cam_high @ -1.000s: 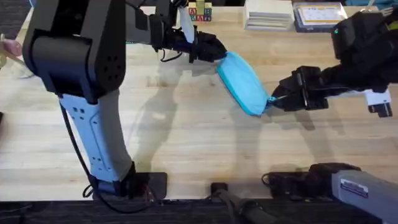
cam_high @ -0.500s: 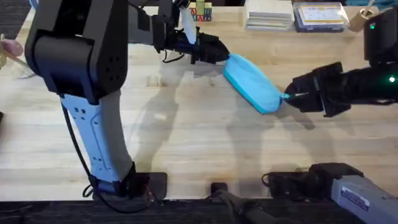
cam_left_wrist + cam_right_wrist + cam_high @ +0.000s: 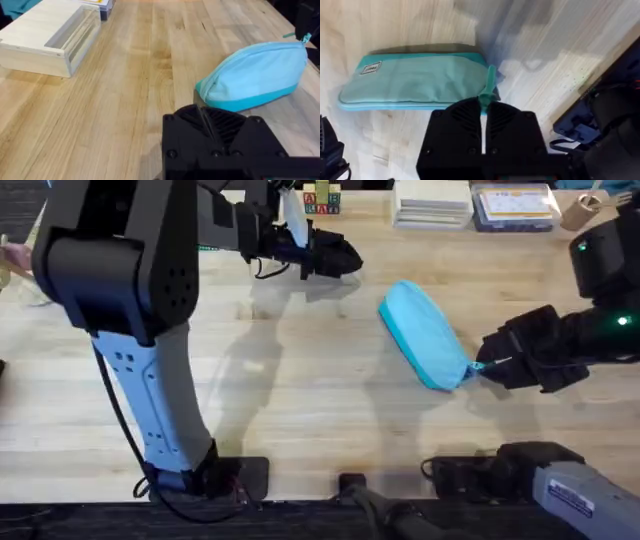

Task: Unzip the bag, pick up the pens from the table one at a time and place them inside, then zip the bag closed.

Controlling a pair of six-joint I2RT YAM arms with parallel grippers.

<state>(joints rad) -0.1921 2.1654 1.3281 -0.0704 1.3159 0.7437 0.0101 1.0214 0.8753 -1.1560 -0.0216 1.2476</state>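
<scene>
The light blue bag (image 3: pixel 422 332) lies slanted on the table (image 3: pixel 300 390), right of centre. My right gripper (image 3: pixel 484 366) is at its near right end, shut on the small teal pull tab (image 3: pixel 489 85). The right wrist view shows the bag (image 3: pixel 415 80) lying flat beyond the fingers, its zipper closed along its length. My left gripper (image 3: pixel 348 258) hovers at the back, left of the bag and apart from it, fingers together with nothing in them. From the left wrist, the bag (image 3: pixel 255 70) sits a little beyond the gripper (image 3: pixel 205 117). The pens are out of view.
A pale wooden box (image 3: pixel 50 40) stands on the table to one side of the left gripper. Along the back edge are coloured blocks (image 3: pixel 322 197), a white stack (image 3: pixel 430 202) and a blue-rimmed case (image 3: pixel 512 205). Bare wood lies in the middle and front.
The bag has come out of the left gripper and slid right and toward the front, pulled by the right gripper on its tab. The left gripper stayed at the back.
</scene>
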